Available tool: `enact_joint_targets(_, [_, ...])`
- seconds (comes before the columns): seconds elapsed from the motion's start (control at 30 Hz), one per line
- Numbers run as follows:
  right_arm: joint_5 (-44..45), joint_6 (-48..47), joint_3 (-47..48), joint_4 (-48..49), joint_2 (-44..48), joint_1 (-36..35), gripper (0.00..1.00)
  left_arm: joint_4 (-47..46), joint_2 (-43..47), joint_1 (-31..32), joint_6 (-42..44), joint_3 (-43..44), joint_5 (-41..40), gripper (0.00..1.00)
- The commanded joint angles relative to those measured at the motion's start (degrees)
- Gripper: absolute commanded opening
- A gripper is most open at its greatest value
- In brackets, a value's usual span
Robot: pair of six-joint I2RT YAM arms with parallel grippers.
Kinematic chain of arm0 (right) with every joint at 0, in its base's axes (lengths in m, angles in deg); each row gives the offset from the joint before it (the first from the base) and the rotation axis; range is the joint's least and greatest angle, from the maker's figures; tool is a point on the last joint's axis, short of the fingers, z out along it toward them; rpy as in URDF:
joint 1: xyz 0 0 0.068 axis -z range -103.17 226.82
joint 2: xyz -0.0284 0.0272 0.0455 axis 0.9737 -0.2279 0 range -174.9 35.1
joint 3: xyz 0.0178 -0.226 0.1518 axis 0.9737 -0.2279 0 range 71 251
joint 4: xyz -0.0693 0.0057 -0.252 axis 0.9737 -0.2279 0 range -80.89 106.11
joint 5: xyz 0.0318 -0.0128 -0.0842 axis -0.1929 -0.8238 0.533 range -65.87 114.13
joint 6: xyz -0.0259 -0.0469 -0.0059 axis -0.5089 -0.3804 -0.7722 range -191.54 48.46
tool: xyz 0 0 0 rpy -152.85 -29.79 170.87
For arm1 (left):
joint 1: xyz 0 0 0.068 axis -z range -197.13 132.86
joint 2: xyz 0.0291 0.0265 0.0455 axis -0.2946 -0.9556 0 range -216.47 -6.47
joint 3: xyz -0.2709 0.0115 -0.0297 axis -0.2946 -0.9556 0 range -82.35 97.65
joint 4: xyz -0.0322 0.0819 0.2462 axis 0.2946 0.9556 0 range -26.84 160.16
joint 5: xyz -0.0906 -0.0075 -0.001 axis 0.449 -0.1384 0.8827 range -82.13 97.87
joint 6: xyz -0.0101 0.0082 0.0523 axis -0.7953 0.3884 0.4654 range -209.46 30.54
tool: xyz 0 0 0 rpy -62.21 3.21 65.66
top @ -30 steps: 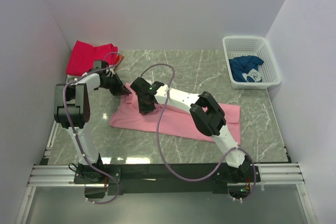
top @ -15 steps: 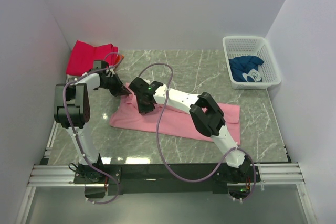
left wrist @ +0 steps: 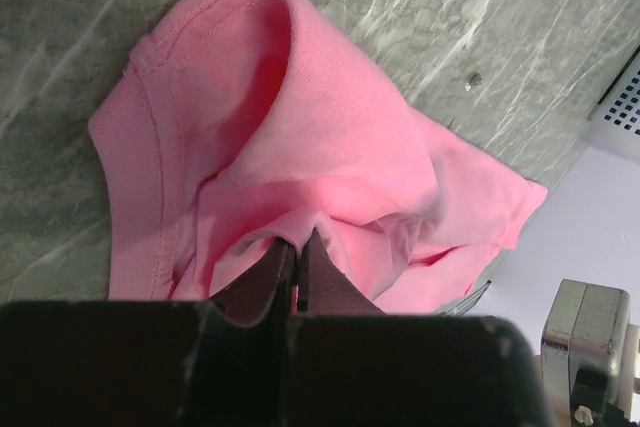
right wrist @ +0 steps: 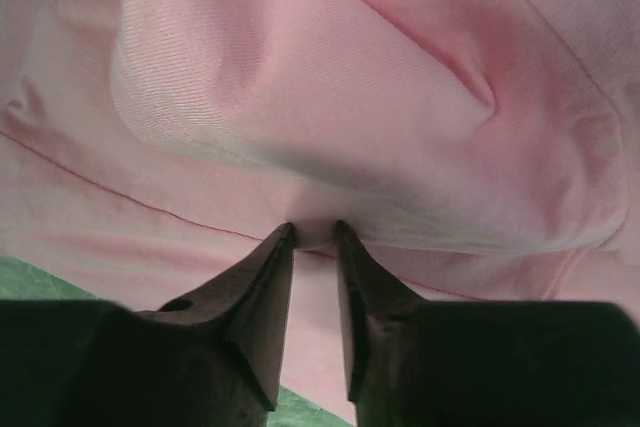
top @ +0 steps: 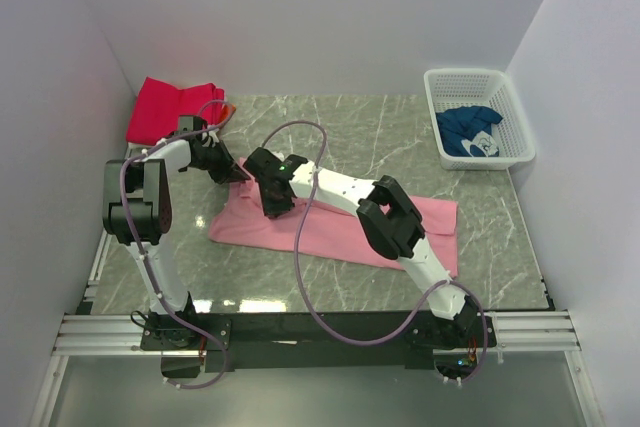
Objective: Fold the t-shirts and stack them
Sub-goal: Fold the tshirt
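The pink t-shirt (top: 440,222) is spread across the middle of the marble surface (top: 400,137). Its far left corner is pinched in the closed left hand (left wrist: 298,247), with the cloth bunched into a fold. Just beside it, the right hand is at the same shirt with its fingers slightly apart, not yet gripping it. The magenta-red t-shirt (top: 170,107) is laid in the far left corner, and the dark blue t-shirt (top: 470,132) is held in the white basket (top: 480,79).
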Motion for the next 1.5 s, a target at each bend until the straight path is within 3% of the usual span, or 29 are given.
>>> enact_joint_targets(0.0, [1.72,-0.61,2.37,-0.5,-0.86,-0.38,0.28,-0.14,0.54,-0.39,0.98,1.9,0.14,0.01])
enact_joint_targets(0.17, [3.04,-0.7,2.1,-0.59,0.37,-0.3,0.19,-0.05,0.54,-0.48,1.07,1.72,0.14,0.0])
enact_joint_targets(0.53, [5.15,-1.23,-0.53,-1.38,6.87,0.23,0.19,2.32,3.34,-1.0,2.3,0.93,-2.58,0.0])
enact_joint_targets(0.87, [1.99,-2.19,-4.66,-2.08,12.15,0.67,0.15,3.38,11.08,-1.01,1.95,-6.26,-2.85,0.0])
enact_joint_targets(1.47, [-5.57,-4.39,-20.66,0.12,22.87,1.73,0.13,8.47,23.73,-0.74,0.72,-18.93,-4.15,0.01])
